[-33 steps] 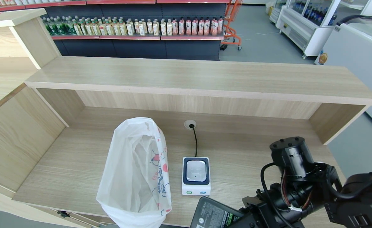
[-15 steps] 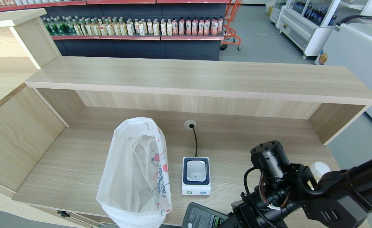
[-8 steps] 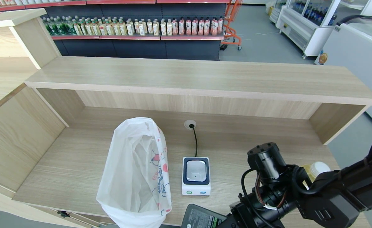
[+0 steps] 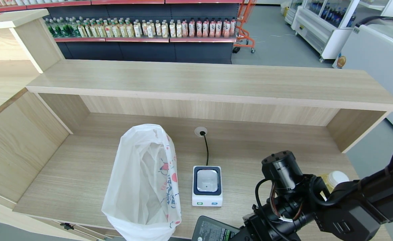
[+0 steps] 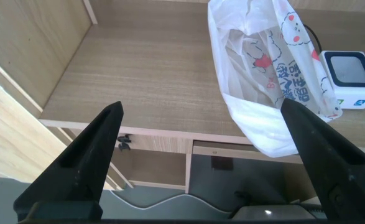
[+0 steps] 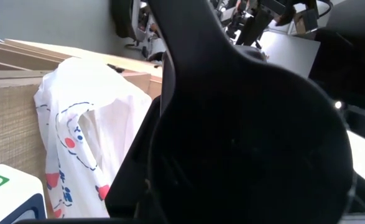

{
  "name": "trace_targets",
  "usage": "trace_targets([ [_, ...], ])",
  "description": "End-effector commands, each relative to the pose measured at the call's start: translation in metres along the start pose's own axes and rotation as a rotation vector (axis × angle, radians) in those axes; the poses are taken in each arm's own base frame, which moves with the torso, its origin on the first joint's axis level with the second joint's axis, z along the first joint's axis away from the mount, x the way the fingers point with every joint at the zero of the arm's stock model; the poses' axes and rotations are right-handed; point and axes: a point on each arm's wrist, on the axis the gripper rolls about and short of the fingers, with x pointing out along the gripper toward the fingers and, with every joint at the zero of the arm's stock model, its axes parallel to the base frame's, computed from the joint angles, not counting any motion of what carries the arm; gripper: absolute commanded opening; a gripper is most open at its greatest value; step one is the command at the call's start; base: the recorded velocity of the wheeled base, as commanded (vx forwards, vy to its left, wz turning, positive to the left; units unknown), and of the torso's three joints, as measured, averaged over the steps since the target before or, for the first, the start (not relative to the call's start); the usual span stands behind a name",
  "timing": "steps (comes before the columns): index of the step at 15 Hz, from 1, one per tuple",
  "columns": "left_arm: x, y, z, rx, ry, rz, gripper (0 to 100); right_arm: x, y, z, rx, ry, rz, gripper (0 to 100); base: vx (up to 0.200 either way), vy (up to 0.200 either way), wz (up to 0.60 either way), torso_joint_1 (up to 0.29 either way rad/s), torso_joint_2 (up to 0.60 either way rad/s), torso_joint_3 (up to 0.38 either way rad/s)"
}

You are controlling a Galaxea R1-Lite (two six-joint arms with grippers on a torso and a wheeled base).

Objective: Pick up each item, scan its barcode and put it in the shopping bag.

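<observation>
The wooden surface (image 4: 82,160) spreads out in front of me, walled at the back and at both sides. On it the white shopping bag (image 4: 143,180) stands upright near the front edge, its mouth open and its red and blue print facing the scanner. My right hand (image 4: 250,225) hangs low over the front edge, to the right of the bag. It is pinched on a flat black pack (image 4: 213,231) whose label with white and green print faces up. The pack sits in the air just in front of the scanner and touches neither it nor the bag. My left hand (image 5: 201,112) is off the front edge of the surface, fingers spread wide with nothing between them. The white scanner (image 4: 207,185) lies just beside the bag on its right, its dark-framed window facing up. A bottle with a white cap (image 4: 337,176) stands at the right end of the surface, partly hidden behind my right arm. A thin black cable (image 4: 206,147) runs from the scanner back to a round port in the surface.
</observation>
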Motion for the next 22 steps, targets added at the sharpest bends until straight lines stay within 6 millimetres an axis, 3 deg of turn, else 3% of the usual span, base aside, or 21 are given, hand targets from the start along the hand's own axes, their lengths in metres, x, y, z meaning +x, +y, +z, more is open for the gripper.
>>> trace_targets([
  [1,0.000,0.000,0.000,0.000,-0.001,-0.001,100,0.000,-0.001,0.000,-0.004,0.001,-0.001,0,0.000,0.000,0.00,0.000,0.00,0.000],
  [6,0.000,0.000,0.000,0.000,-0.001,0.000,100,-0.001,-0.002,0.000,-0.001,0.002,0.000,0,0.000,0.000,0.00,0.000,0.00,0.000],
  [8,0.000,0.000,0.000,0.000,-0.001,0.000,100,-0.011,-0.019,-0.003,0.124,0.044,-0.006,0,0.000,0.000,0.00,0.000,0.00,0.000],
  [9,0.000,0.000,0.000,0.000,-0.001,0.000,100,-0.027,-0.033,-0.014,0.192,0.135,0.003,0,0.000,0.000,0.00,0.000,0.00,0.000],
  [11,0.000,0.000,0.000,0.000,-0.001,0.000,100,-0.050,-0.062,-0.017,0.496,0.373,0.067,0,0.000,0.000,0.00,0.000,0.00,0.000],
  [12,0.000,0.000,0.000,0.000,-0.001,0.000,100,-0.071,-0.087,-0.016,0.564,0.533,0.033,0,0.000,0.000,0.00,0.000,0.00,0.000],
  [13,0.000,0.000,0.000,0.000,-0.001,0.000,100,-0.094,-0.088,0.005,0.762,0.655,0.029,0,0.000,0.000,0.00,0.000,0.00,0.000],
  [14,0.000,0.000,0.000,0.000,-0.001,0.000,100,-0.095,-0.090,0.014,0.885,0.657,0.004,0,0.000,0.000,0.00,0.000,0.00,0.000],
  [16,0.000,0.000,0.000,0.000,-0.001,0.000,100,-0.110,-0.112,0.019,1.328,0.712,-0.203,0,0.000,0.000,0.00,0.000,0.00,0.000],
  [19,0.000,0.000,0.000,0.000,-0.001,0.000,100,-0.123,-0.120,0.022,2.121,0.817,-0.686,0,0.000,0.000,0.00,0.000,0.00,0.000],
  [21,0.000,0.000,0.000,0.000,-0.001,0.000,100,-0.122,-0.103,0.014,2.522,0.913,-1.036,0,0.000,0.000,0.00,0.000,0.00,0.000],
  [22,0.000,0.000,0.000,0.000,-0.001,0.000,100,-0.120,-0.095,0.013,2.578,0.961,-1.093,0,0.000,0.000,0.00,0.000,0.00,0.000],
])
